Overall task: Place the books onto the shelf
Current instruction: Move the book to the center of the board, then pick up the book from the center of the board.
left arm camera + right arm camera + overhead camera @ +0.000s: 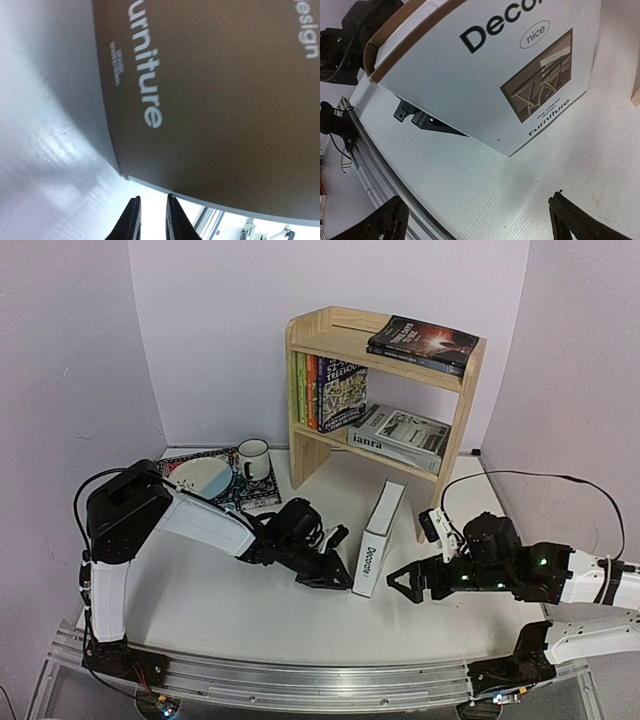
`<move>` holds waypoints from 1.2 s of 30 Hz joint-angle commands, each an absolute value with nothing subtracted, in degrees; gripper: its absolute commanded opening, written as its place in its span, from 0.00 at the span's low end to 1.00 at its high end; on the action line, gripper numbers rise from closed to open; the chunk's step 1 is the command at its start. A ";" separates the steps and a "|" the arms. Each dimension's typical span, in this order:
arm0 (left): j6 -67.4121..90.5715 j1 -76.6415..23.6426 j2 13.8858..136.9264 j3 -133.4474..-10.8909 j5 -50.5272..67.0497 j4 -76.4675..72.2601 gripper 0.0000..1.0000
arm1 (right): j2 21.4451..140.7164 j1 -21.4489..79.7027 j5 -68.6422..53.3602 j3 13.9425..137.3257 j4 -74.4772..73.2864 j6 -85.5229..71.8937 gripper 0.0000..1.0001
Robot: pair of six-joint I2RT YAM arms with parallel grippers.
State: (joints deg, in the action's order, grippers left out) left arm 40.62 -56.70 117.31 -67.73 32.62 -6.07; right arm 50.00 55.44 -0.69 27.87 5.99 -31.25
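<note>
One thick Decorate book (375, 540), brown-and-white, upright

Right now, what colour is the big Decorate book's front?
White, with black lettering and a brown picture on the Decorate book; the right wrist view shows it best.

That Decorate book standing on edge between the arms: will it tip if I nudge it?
Probably. The Decorate book stands on a narrow edge on the table, apparently unsupported, so a sideways push likely topples it. It looks thick and rigid, so likely heavy, not floppy. Its smooth cover may slip in a gripper.
</note>
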 commanded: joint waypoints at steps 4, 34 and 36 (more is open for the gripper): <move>41.93 -58.75 120.11 -75.16 32.44 -8.79 0.19 | 49.12 61.41 12.32 24.04 12.82 -26.18 0.98; 42.99 -61.08 127.64 -86.57 33.00 -9.15 0.19 | 51.61 66.12 39.72 16.07 35.67 -15.50 0.80; 42.83 -61.08 127.18 -85.94 32.68 -9.18 0.19 | 52.99 66.11 39.56 16.10 37.82 -14.98 0.80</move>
